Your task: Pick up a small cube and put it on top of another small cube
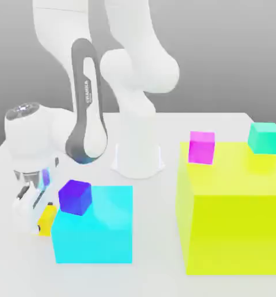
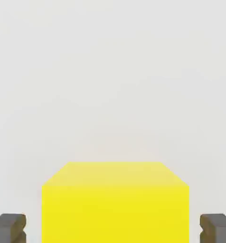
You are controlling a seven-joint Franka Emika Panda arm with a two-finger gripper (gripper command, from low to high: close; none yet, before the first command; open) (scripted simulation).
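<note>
Yellow-green large block [image 1: 233, 232] stands on the table [image 1: 158, 243]. Its top carries the magenta cube [image 1: 202, 147] by the far-left corner and the teal-green cube [image 1: 265, 138] at the far edge, exterior view's right. The yellow cube [image 1: 46, 220] lies beside the left edge of the cyan block [image 1: 94, 238].

Hand view: gripper [image 2: 113, 230] is wide, pads flanking the yellow cube, a gap on each side.
</note>
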